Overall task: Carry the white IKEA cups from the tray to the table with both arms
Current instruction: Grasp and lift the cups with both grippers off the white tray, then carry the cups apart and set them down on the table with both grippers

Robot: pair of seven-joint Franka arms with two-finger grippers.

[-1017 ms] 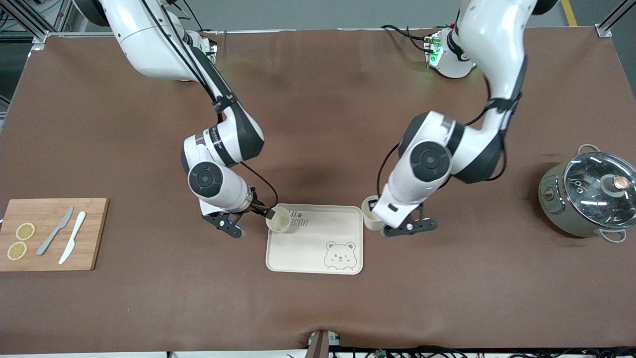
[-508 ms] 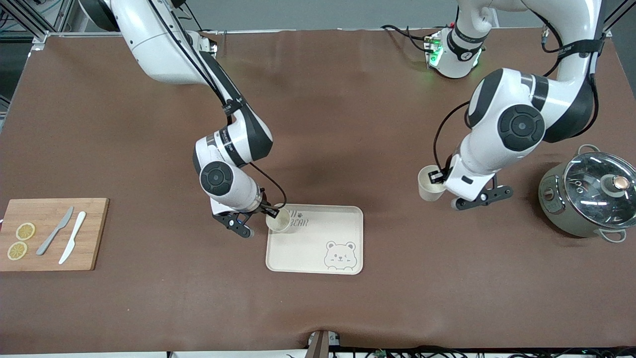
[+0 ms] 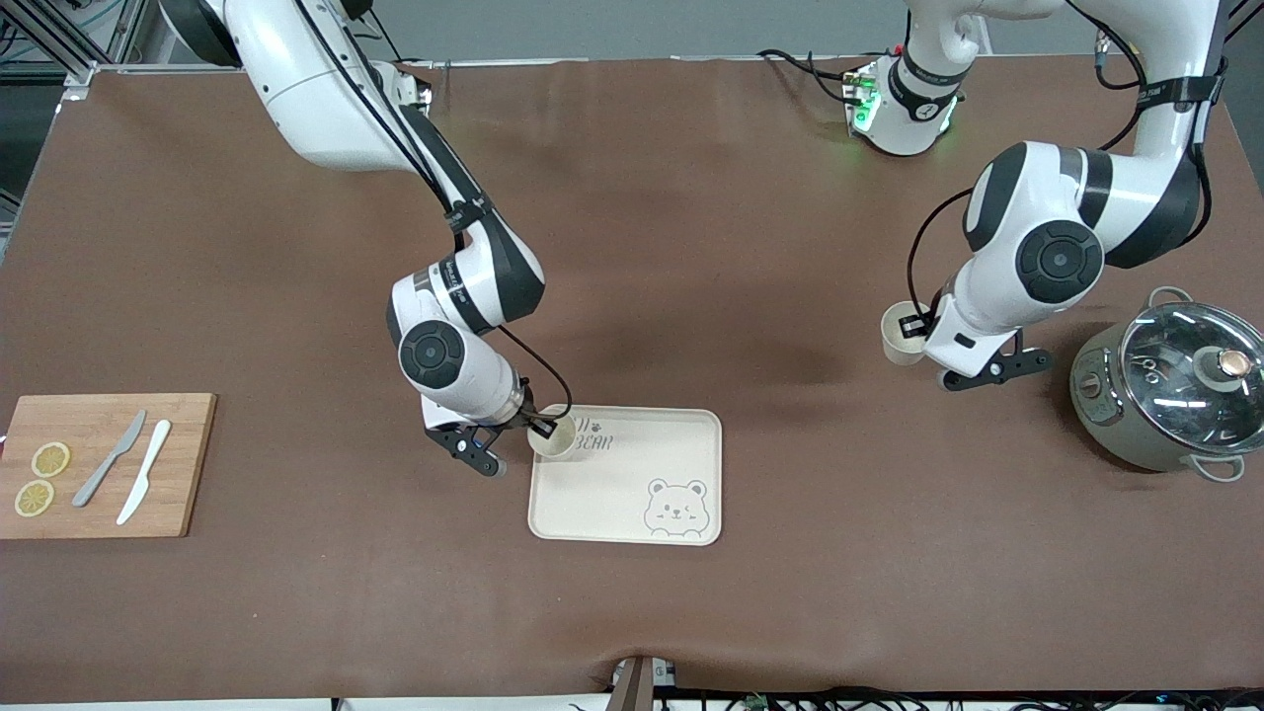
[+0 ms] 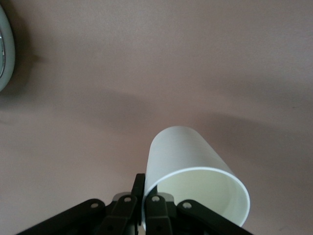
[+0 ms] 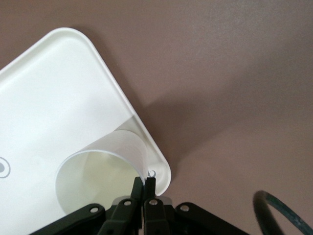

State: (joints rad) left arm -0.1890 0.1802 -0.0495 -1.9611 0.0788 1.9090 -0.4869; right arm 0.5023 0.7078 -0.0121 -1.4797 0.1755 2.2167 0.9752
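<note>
Lying at the right arm's end of the table, a wooden cutting board (image 3: 104, 464) carries two lemon slices (image 3: 41, 478), a grey knife (image 3: 110, 471) and a white knife (image 3: 144, 484), well apart from the bear tray (image 3: 632, 494). The right gripper (image 3: 536, 427) pinches the rim of a white cup (image 3: 554, 436) that sits in the tray's corner farthest from the front camera toward the right arm's end, close against the raised rim (image 5: 146, 132); the rest of the tray floor is open. The left gripper (image 3: 918, 328) holds the other cup (image 3: 902, 333), fingers (image 4: 154, 205) clamped on its wall, over bare brown table (image 3: 790, 247) between the tray and the grey lidded pot (image 3: 1170, 385), nearer the pot. A second ago this cup was right beside the tray's edge at the left arm's end; it has since travelled well away toward the pot, while the right gripper's cup has barely shifted.
</note>
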